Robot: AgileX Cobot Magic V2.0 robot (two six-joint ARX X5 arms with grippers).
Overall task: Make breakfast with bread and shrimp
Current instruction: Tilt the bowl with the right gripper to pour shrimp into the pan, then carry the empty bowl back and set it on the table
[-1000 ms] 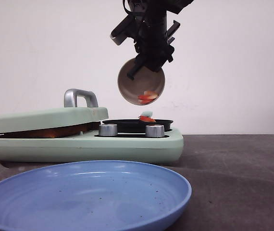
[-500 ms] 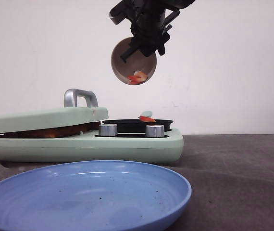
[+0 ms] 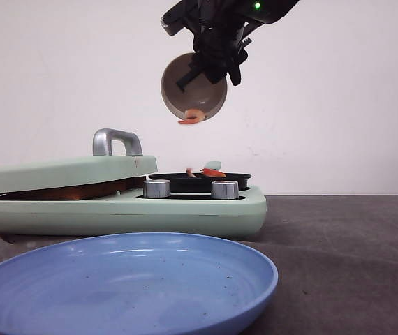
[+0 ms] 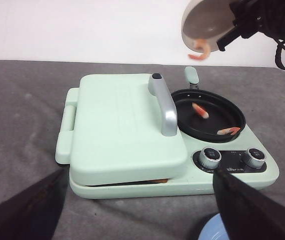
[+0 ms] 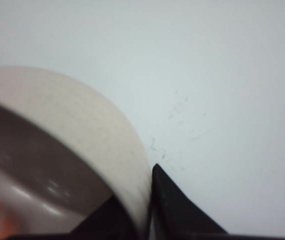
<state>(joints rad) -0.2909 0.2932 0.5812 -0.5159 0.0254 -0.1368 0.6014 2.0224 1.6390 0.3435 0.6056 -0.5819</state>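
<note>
A: Since a second ago the right gripper (image 3: pixel 211 66) has tipped the bowl (image 3: pixel 193 87) further; one shrimp (image 3: pixel 193 118) now hangs at the rim, others already in the black pan (image 4: pixel 210 116).

B: Fingers?

A: Right pinched on the bowl's rim, one finger inside, one outside, per the right wrist view. Left fingers (image 4: pixel 20 212) spread wide, holding nothing, hanging in front of the cooker (image 4: pixel 132 135).

B: Bread?

A: Brown edge (image 3: pixel 80 190) showing under the closed green lid (image 3: pixel 66 172). Can't tell how many slices.

B: Step?

A: Dumping shrimp into the pan, nearly done, I'd say. Next: keep the bowl over the pan so the last piece drops inside, then level it and set it away. Blue plate (image 3: pixel 126 279) up front is bare.
</note>
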